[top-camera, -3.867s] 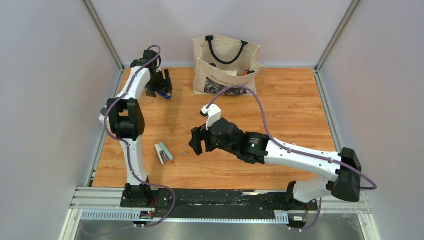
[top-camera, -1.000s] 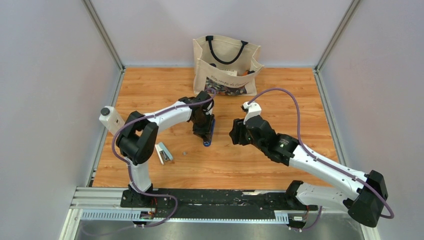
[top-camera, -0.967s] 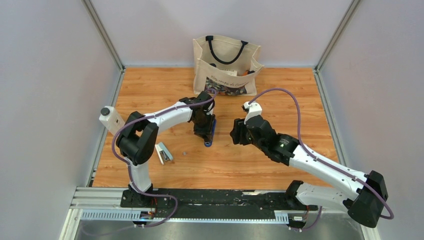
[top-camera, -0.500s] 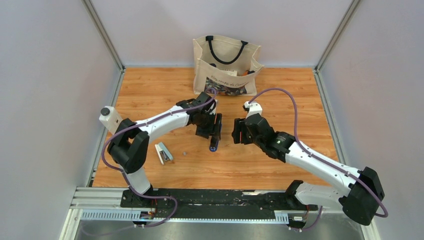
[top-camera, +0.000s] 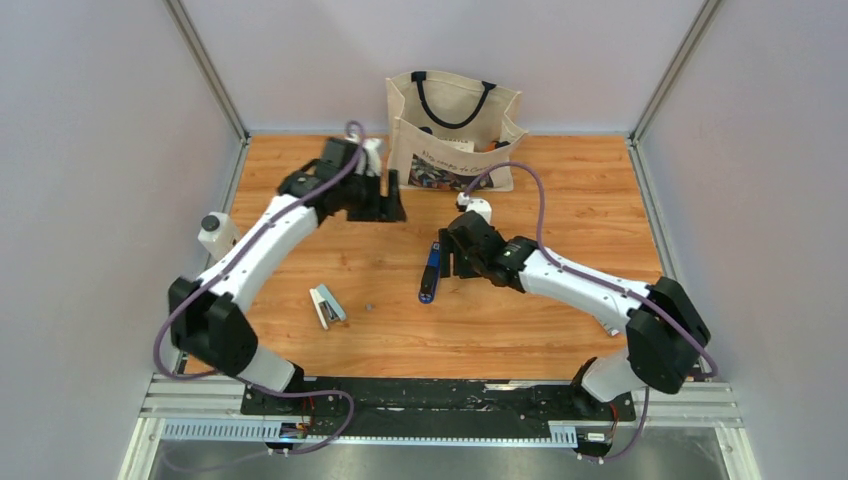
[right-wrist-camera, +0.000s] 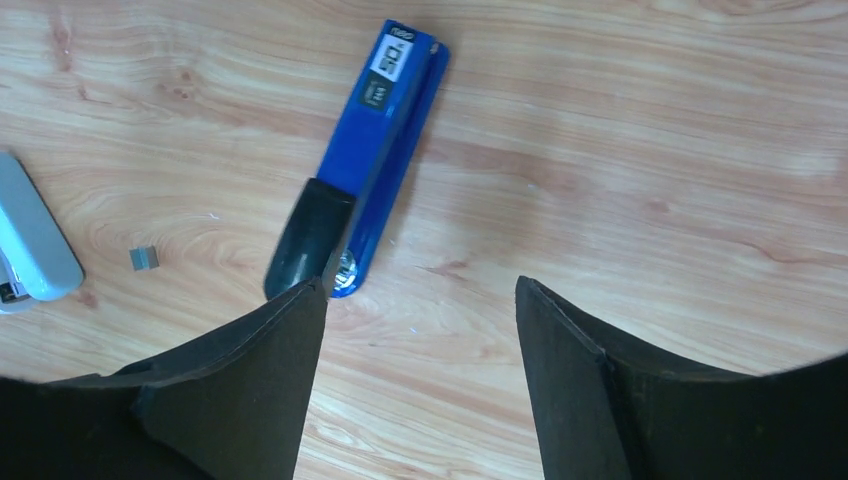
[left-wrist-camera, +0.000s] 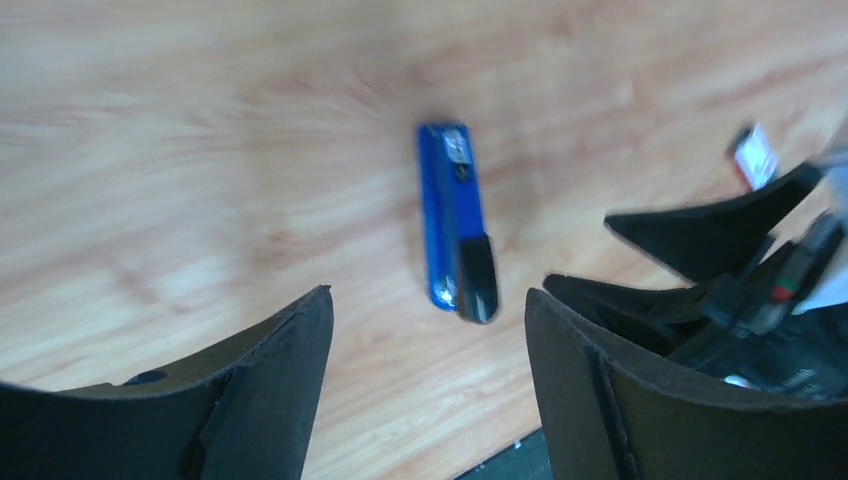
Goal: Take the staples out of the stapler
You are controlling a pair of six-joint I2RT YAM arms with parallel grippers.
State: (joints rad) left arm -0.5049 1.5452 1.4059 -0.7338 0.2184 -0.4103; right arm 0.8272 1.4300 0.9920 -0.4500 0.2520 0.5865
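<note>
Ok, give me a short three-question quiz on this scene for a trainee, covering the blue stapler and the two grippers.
1. True or false: the left gripper is gripping the slim dark blue stapler.
2. Which is closest to the tiny grey staple strip? A) pale grey-blue stapler B) cream canvas tote bag C) left gripper
3. Fill in: the right gripper has its jaws ____.
Key: 1 false, the stapler lies free on the wooden table; 2 A; 3 open.

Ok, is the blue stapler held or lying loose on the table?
Lying loose: the stapler rests flat on the table, the right gripper open beside it, the left gripper farther off, also open.
</note>
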